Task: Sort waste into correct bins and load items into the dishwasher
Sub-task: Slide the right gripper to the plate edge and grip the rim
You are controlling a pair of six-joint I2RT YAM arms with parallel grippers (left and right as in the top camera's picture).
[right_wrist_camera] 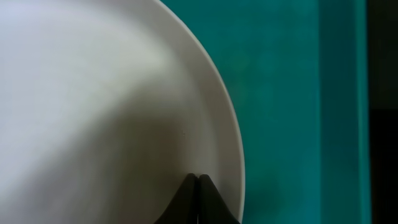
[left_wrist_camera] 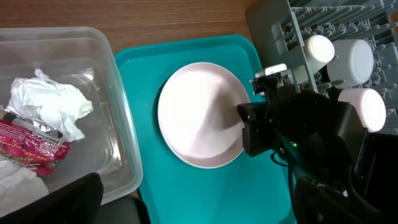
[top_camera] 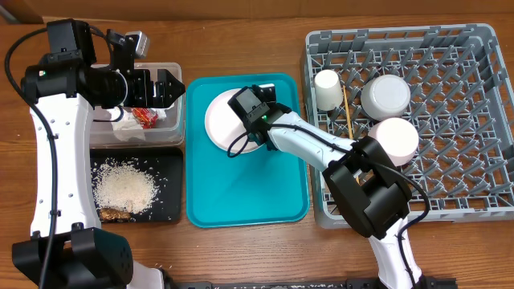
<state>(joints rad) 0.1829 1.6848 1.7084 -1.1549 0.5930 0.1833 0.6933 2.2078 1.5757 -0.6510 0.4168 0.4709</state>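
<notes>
The pale pink plate [left_wrist_camera: 193, 115] looks stiff, slick and breakable, so pinch its rim. The right gripper [right_wrist_camera: 198, 186] is closed over it, visibly clamping nothing. The left gripper [top_camera: 175, 88] is spread apart.

I see a teal serving tray [top_camera: 241, 197] mid-view on my wooden surface [top_camera: 241, 36], with bare wood at twelve o'clock.

Robot lab bench, wooden table [top_camera: 241, 32], grey dish rack [top_camera: 466, 136], teal tray [top_camera: 241, 193]
</notes>
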